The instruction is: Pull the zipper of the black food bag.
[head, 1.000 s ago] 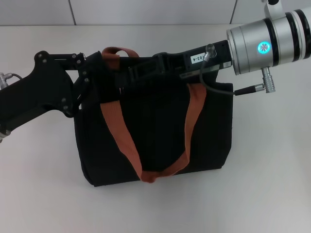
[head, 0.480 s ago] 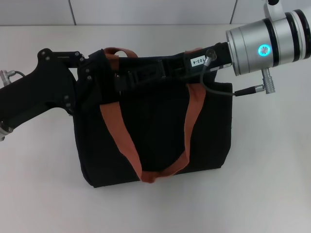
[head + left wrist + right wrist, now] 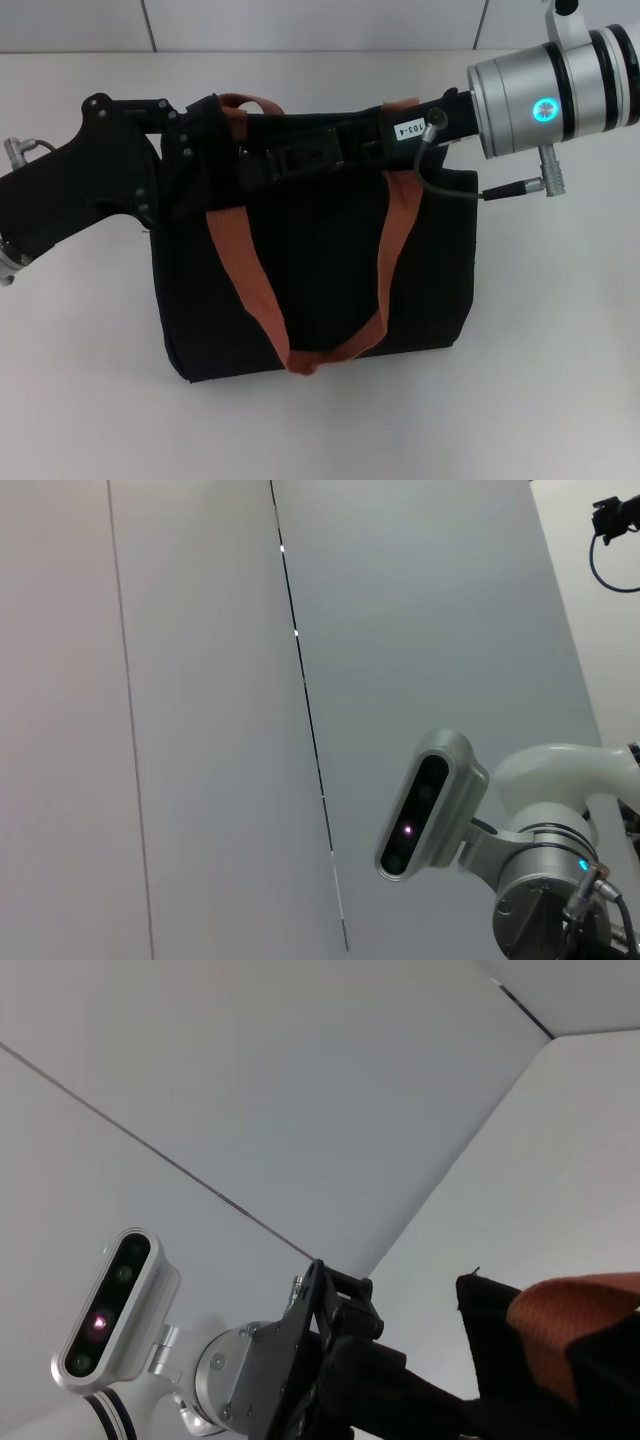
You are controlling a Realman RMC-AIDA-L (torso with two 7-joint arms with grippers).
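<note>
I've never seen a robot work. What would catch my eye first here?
Probably the black food bag in the middle of the white table, with its rust-orange handles. Both arms meet along its top edge: the left gripper at the left corner, the right gripper reaching in from the right.

Bright, even light falls from overhead on the white table (image 3: pixel 560 380), leaving only a faint soft shadow along the black food bag (image 3: pixel 320 280). Its dark fabric swallows detail, perhaps hiding the zip track. Both wrist views look evenly lit.

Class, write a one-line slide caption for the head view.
Both grippers, left and right, meet at the top of the black bag on the table.
</note>
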